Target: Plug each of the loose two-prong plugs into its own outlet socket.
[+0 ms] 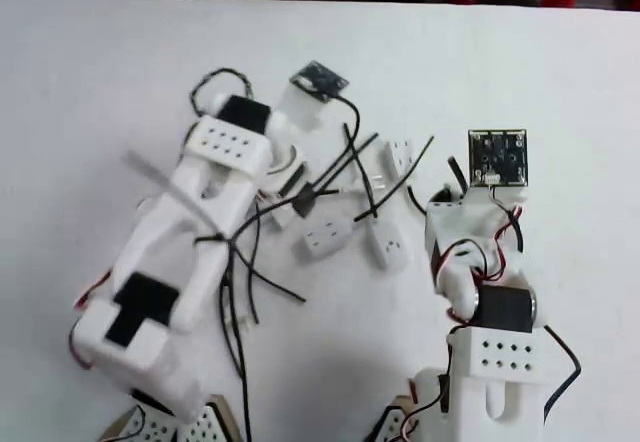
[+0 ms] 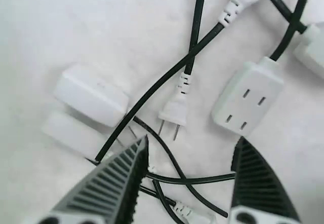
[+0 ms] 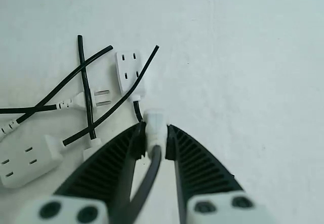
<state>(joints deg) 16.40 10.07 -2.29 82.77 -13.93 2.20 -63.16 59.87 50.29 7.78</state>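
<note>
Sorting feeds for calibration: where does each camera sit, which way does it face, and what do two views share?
High view: fixed above the table, looking down; the left arm and right arm show.
Left wrist view: on the left wrist, looking down past the open left gripper at a loose plug and a socket block.
Right wrist view: on the right wrist, looking down at the table past the right gripper, shut on a second plug.
Shared: the black cords lie in all three views.

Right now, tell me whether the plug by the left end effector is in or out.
Out. The plug lies with both prongs bare, apart from the outlet socket.
</note>
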